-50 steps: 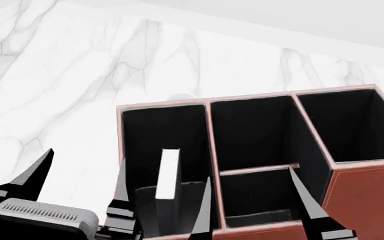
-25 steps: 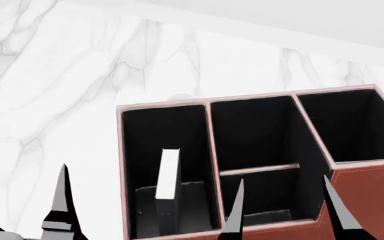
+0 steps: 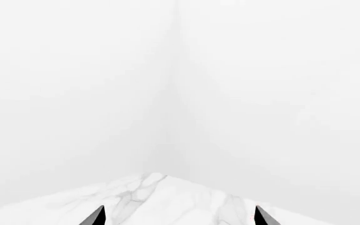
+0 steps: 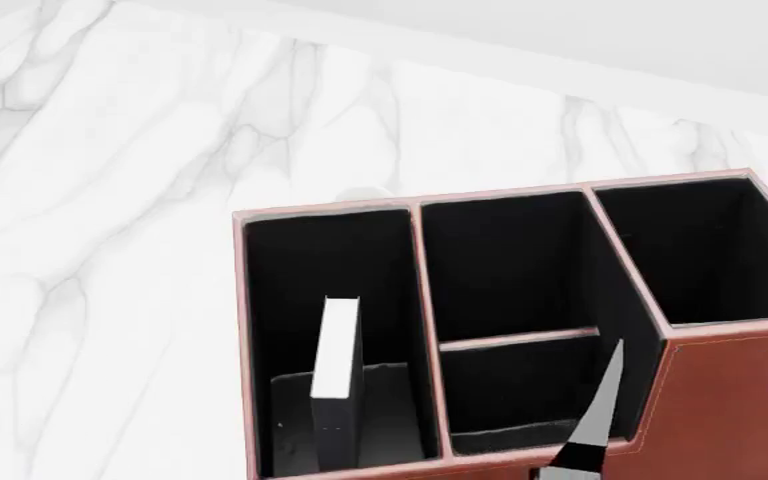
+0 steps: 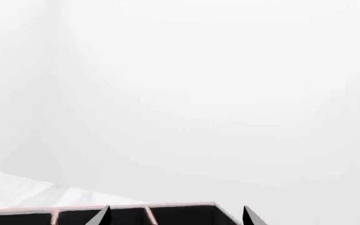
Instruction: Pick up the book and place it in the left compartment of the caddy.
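A reddish-brown caddy with a black interior stands on a white marble table. Seen from the head camera, the caddy has three columns: a long undivided slot at each end and a middle column split by a crosswise wall.

The book stands upright inside the left compartment, at the end of that slot nearest the robot. Its white page edges face up, and its black cover runs lengthwise with the slot. It sits near the middle of the slot's width, apart from both long walls. Nothing grips it.

The right end effector hangs over the caddy's near edge. One pointed finger shows over the near half of the middle column, the other only as a sliver at the picture's right edge. The fingers are spread wide apart and hold nothing. Its wrist camera shows two dark fingertips well apart above the caddy's rim.

The left end effector is away from the caddy. Its wrist camera shows two dark fingertips spread apart over bare marble, with nothing between them.
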Controlling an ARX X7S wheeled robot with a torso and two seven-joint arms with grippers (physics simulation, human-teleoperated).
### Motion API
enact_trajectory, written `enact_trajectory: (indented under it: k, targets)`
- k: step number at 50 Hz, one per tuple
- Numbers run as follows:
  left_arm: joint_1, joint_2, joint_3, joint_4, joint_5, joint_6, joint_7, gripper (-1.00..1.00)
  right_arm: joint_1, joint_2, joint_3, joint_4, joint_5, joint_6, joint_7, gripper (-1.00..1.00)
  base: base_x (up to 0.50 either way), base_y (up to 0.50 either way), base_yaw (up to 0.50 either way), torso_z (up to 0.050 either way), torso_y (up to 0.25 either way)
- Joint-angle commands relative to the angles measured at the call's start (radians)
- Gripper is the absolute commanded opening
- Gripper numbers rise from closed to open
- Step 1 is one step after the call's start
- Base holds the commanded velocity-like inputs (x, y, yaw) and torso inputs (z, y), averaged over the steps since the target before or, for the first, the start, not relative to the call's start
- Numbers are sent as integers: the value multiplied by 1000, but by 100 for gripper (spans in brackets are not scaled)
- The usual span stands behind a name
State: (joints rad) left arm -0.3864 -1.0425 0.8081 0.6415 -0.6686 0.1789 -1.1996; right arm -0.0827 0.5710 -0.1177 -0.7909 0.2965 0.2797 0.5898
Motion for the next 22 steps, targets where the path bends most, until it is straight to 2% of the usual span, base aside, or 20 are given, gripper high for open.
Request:
enact_trajectory:
  k: [1,22]
  targets:
    - [63,-118,-72,10,-30,93,-71,100,-49,24,98,-14,33,-16,26,100,0,0,0,0,0]
    - [223,-273,-143,-41,-4,309,-208,100,-166,51,291,-31,92,-66,52,100,0,0,0,0,0]
